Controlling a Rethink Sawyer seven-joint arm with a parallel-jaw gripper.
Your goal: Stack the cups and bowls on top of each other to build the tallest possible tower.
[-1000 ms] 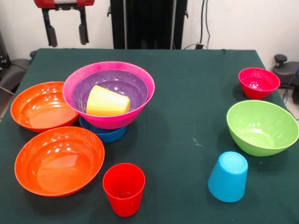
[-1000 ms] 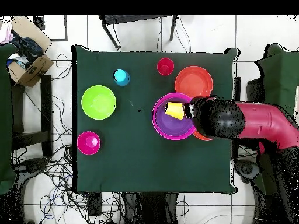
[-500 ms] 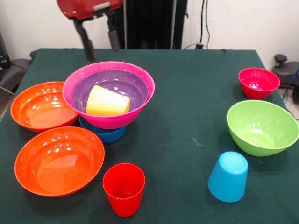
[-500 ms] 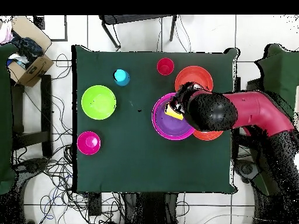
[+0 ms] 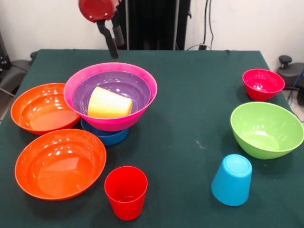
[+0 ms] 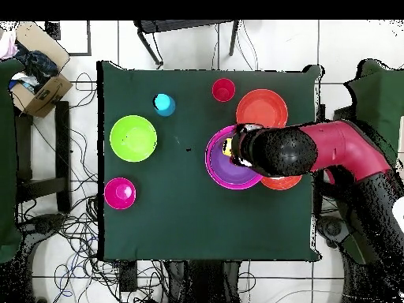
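Note:
The tower is a magenta bowl resting on a small blue bowl, with a purple bowl nested inside. A yellow cup lies on its side in the purple bowl. My gripper hangs open and empty high above the magenta bowl, turned nearly edge-on. Two orange bowls sit left of the pile. In front of it a red cup stands upright. Over to the right are a light blue cup upside down, a lime green bowl and a small crimson bowl.
From overhead the arm covers part of the magenta bowl and one orange bowl. The dark green table has bare cloth between the pile and the right-hand items. A cardboard box sits off the table.
The gripper has moved from above the pile's left edge to further over the magenta bowl, lowered a little and turned so its fingers overlap. Cups and bowls have not moved.

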